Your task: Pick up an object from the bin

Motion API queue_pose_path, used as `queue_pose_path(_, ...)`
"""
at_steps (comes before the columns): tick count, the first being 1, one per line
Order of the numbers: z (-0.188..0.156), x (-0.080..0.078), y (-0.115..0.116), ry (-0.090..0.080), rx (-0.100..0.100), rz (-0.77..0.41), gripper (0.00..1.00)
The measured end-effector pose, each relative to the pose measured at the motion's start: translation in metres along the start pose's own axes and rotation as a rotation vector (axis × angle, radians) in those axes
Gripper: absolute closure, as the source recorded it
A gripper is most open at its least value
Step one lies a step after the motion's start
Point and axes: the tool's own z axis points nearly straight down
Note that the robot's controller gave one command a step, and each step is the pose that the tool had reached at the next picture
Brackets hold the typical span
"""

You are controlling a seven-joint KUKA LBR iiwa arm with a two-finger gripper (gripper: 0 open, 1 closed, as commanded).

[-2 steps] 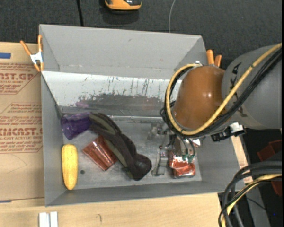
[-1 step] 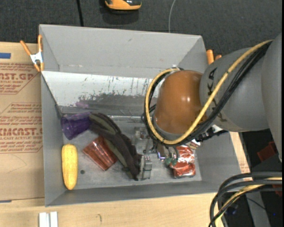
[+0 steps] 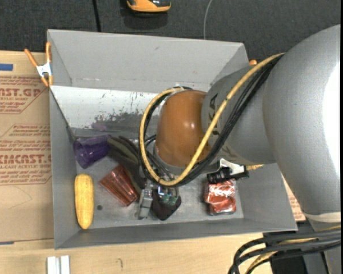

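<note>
camera view puts the gripper (image 3: 151, 201) low in the grey bin (image 3: 160, 56), near its front wall, against a dark lump (image 3: 168, 209) and just right of a red ribbed piece (image 3: 119, 186). we cannot tell how far it is open, nor whether it grips anything. we judge this the grasp step; next calls for a firm close, then a straight lift. the bin also holds a yellow corn cob (image 3: 84, 200), a purple cup (image 3: 90, 152) and a red packet (image 3: 220, 198).
</note>
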Motion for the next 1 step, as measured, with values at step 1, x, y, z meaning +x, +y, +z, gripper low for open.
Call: queue_pose_path(1, 0.0722, -0.0075, -0.0241, 0.001, 0.002, 0.027, 0.00)
